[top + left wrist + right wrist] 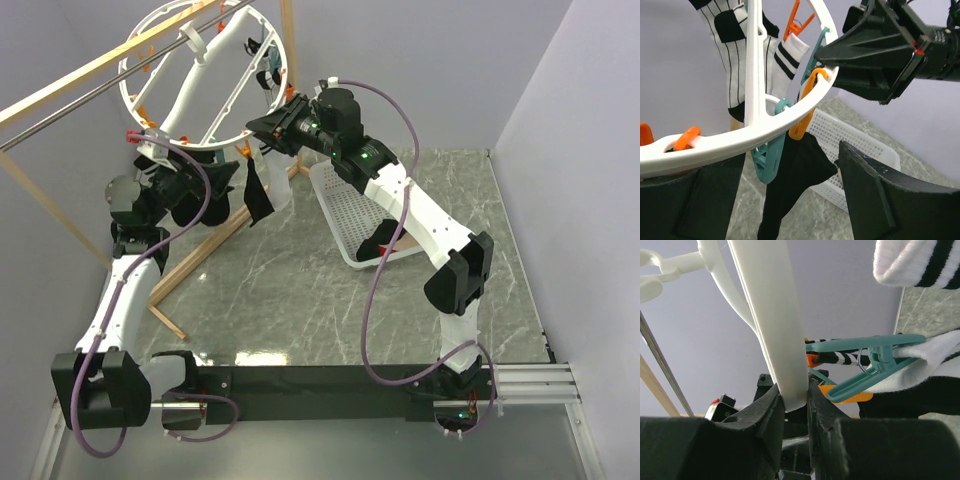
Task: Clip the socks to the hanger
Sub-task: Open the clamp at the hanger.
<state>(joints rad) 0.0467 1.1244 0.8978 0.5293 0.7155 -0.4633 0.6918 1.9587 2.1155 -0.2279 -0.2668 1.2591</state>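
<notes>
Grey marble tabletop (300, 290); above it, the right gripper (792, 400) clamps the round white plastic clip hanger (730, 140) at its rim; below that rim a black fabric sock (795, 170) hangs from an orange clip (770, 155), the left gripper (782, 175) wide open around it; clipping looks done; next, back clear without snagging.

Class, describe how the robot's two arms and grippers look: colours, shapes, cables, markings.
The left arm and right arm have white shells with black joint housings; a mauve cable loops along each. The left gripper and right gripper are black and angular, with wedge-shaped fingers. Green lights dot the right arm.
</notes>
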